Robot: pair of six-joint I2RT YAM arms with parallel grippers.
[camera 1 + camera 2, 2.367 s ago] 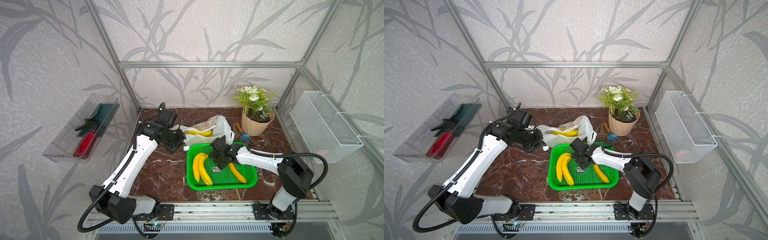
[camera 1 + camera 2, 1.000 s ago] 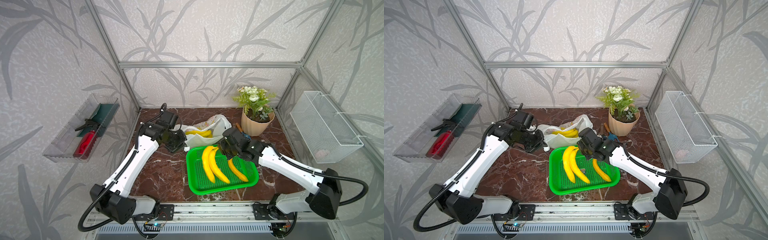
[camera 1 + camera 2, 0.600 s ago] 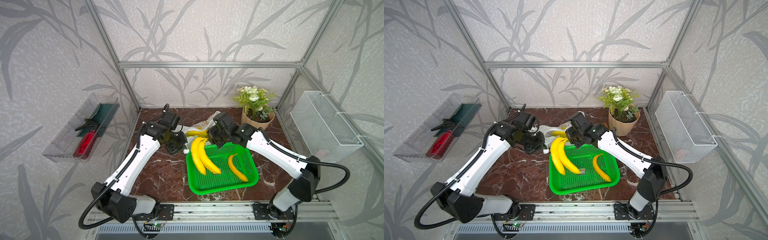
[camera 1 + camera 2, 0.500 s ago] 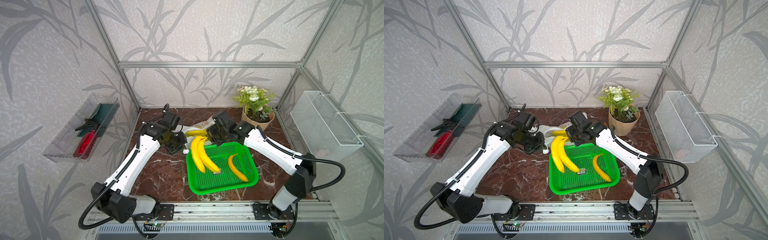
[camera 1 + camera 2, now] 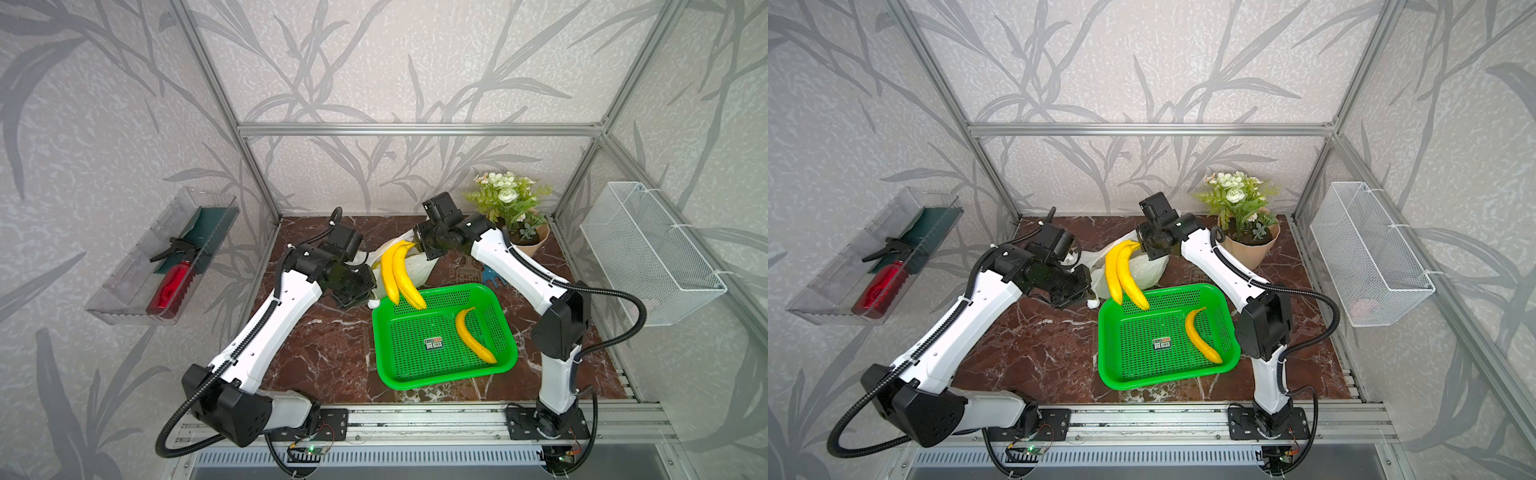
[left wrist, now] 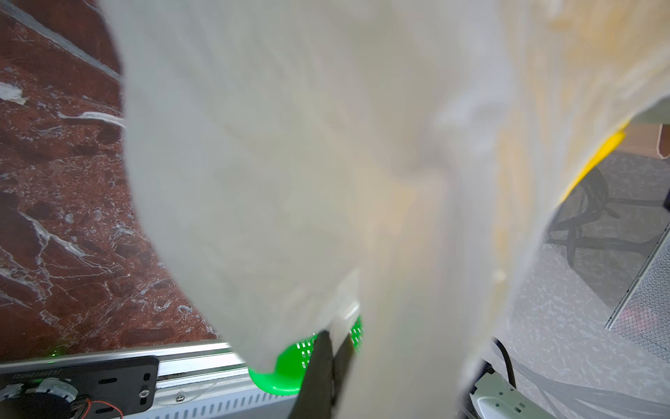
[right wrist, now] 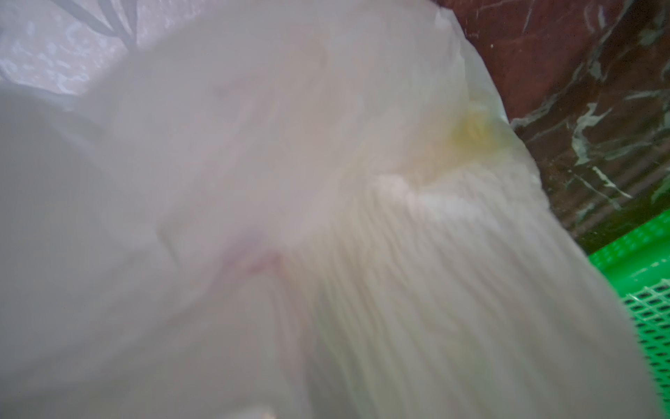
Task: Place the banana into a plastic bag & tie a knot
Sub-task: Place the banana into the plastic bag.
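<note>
left end effector [image 5: 360,293] pinches the plastic bag [image 5: 420,267] open so the bananas [image 5: 397,276] clamped in the right end effector [image 5: 417,246] can drop in.

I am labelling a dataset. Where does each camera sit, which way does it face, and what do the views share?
Both top views: high at the front, looking down on the marble table; both arms show.
Left wrist: on the left arm, facing the plastic bag; one dark finger shows.
Right wrist: on the right arm, close against the bag; no robot part clearly shows.
Shared: all show the green basket.
</note>
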